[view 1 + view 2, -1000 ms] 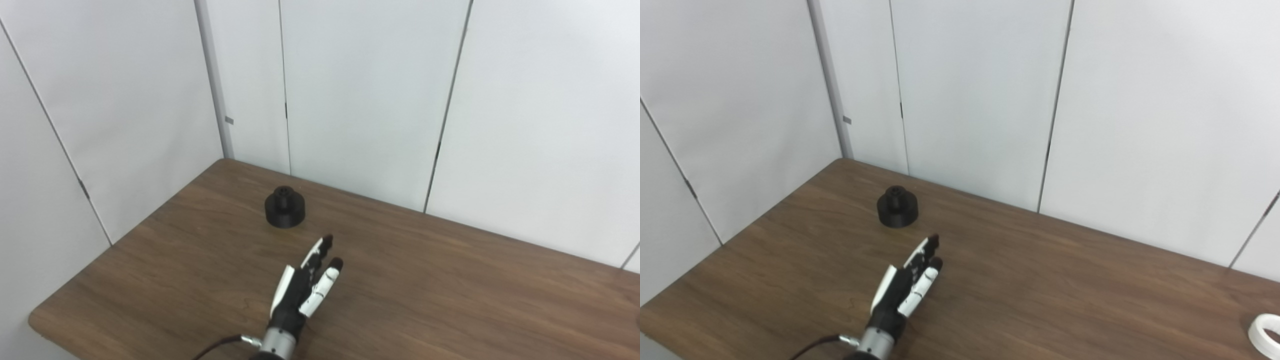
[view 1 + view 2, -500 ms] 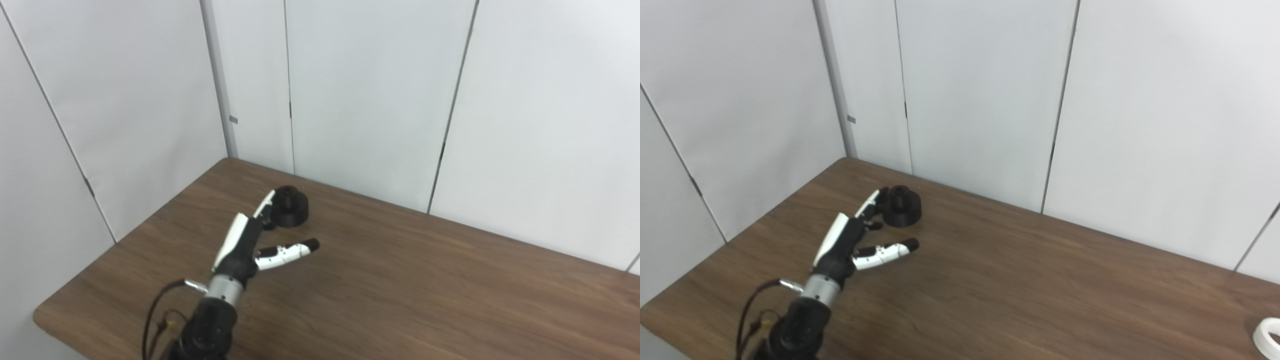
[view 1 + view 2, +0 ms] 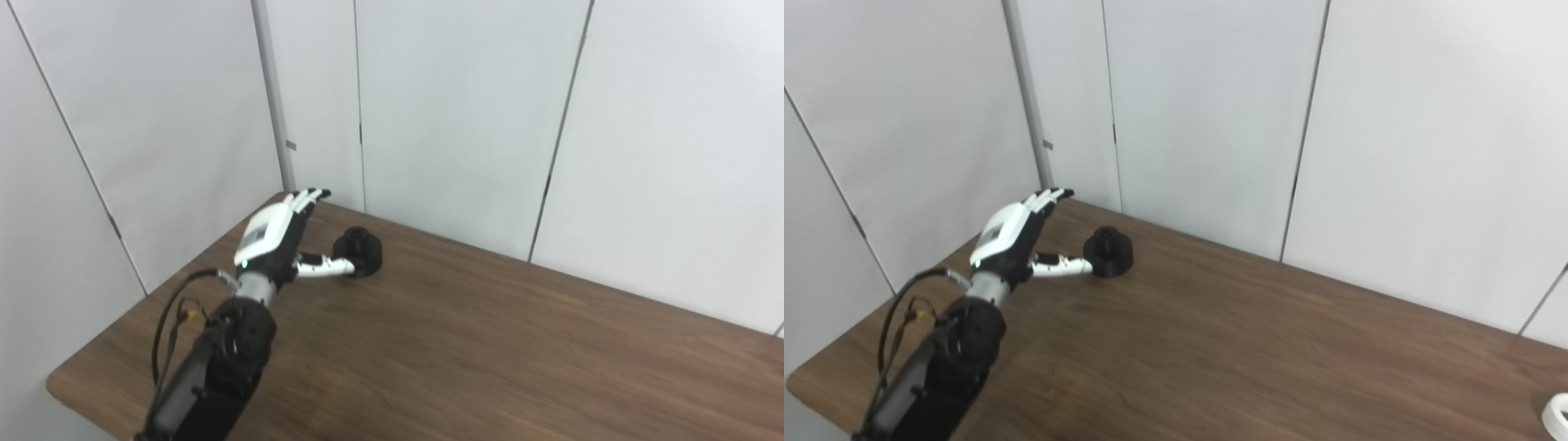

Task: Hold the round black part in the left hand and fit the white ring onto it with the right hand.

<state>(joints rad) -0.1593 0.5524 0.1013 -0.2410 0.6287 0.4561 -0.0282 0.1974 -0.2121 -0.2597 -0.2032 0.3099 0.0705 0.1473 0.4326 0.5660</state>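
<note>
Left eye view: the left hand (image 3: 272,236) has risen leftward, fingers (image 3: 309,196) apart. Its thumb reaches the black part (image 3: 361,251) on the worktop (image 3: 490,343); fingers are above-left.

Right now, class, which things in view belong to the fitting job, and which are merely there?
Job:
black part, on the table
white ring, at the right edge
left hand, open beside the part

Merely there:
table
wall panels

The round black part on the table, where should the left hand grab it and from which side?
Probably around the wide lower body of the black part, coming from its left, where the open left hand already is, thumb near its front. The small knob on top looks too narrow for a firm hold.
</note>
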